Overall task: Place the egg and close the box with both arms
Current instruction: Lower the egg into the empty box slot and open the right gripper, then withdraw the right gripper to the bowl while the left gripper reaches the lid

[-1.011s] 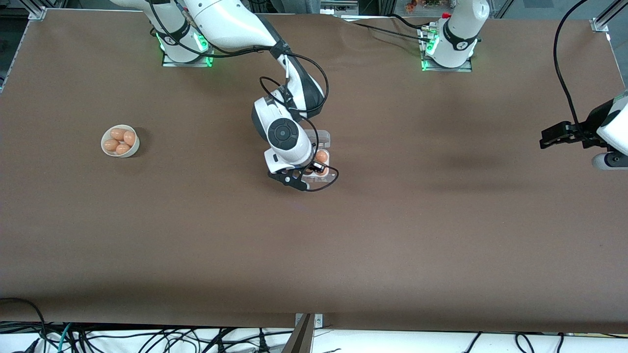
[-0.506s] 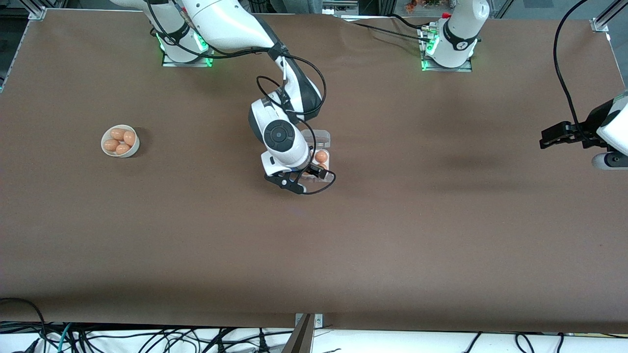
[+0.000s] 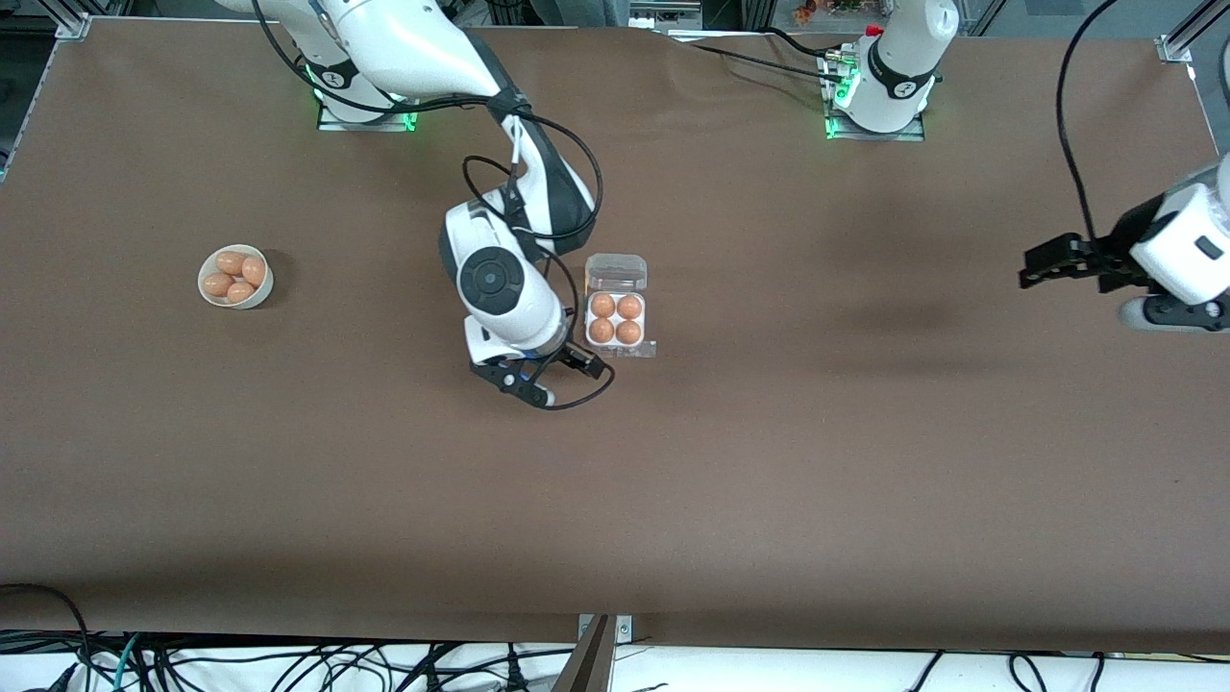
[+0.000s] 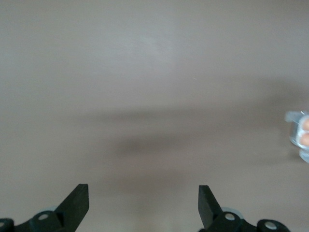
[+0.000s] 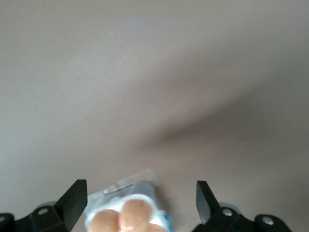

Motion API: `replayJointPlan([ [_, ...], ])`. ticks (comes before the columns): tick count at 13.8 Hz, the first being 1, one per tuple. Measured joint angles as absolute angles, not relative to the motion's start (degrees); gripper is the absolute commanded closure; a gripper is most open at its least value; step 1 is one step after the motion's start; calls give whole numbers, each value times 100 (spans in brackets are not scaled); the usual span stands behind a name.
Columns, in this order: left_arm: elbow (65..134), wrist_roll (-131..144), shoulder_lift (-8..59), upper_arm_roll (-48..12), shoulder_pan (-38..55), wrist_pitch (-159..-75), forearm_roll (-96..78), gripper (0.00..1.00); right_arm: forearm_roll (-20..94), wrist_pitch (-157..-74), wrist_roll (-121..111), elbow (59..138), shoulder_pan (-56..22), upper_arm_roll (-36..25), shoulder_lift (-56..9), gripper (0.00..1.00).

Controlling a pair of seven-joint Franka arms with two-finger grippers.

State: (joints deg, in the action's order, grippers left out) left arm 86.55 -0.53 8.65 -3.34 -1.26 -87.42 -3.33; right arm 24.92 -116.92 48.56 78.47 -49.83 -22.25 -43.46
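Observation:
The clear box sits mid-table with its lid swung open and lying flat toward the robots' bases. Every cell holds an orange-brown egg, and they all look alike. My right gripper hovers open and empty just beside the box, toward the right arm's end. In the right wrist view the box and its eggs show between the spread fingers of the right gripper. My left gripper hangs open and empty over bare table at the left arm's end. The left wrist view shows the left gripper and the box at the picture's edge.
A round white bowl holding several more eggs stands toward the right arm's end of the table. Brown table cloth stretches around the box. Cables lie along the table's edge nearest the front camera.
The right gripper has opened, let go of an egg in the box, and drawn away toward the right arm's end, uncovering all the eggs. The left gripper has shifted slightly toward the table's middle.

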Motion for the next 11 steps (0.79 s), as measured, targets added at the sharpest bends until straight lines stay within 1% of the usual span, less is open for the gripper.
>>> replayJointPlan([
  [4, 8669, 417, 920, -993, -48, -8425, -798, 0, 2492, -10767, 3855, 7845, -4933, -2913, -4160, 0],
  [5, 8672, 674, 969, -1125, -15, -8391, -1087, 2, 2492, -10599, 3575, 7846, -4889, -3063, -4133, 0],
  [6, 8672, 945, 1033, -1194, 39, -8364, -1427, 13, 2492, -10473, 3296, 7846, -4828, -3192, -4118, 0],
  [8, 8671, 1450, 1178, -1224, 218, -8311, -1992, 53, 2493, -10340, 2777, 7853, -4614, -3324, -4098, 0],
  [9, 8671, 1678, 1258, -1229, 347, -8212, -2137, 69, 2493, -10260, 2581, 7854, -4472, -3334, -4088, 0],
  [10, 8673, 1872, 1348, -1235, 519, -8101, -2187, 83, 2495, -10168, 2446, 7855, -4326, -3336, -4073, 0],
  [11, 8674, 2013, 1457, -1240, 699, -8054, -2199, 89, 2500, -10110, 2384, 7859, -4155, -3287, -4028, 0],
])
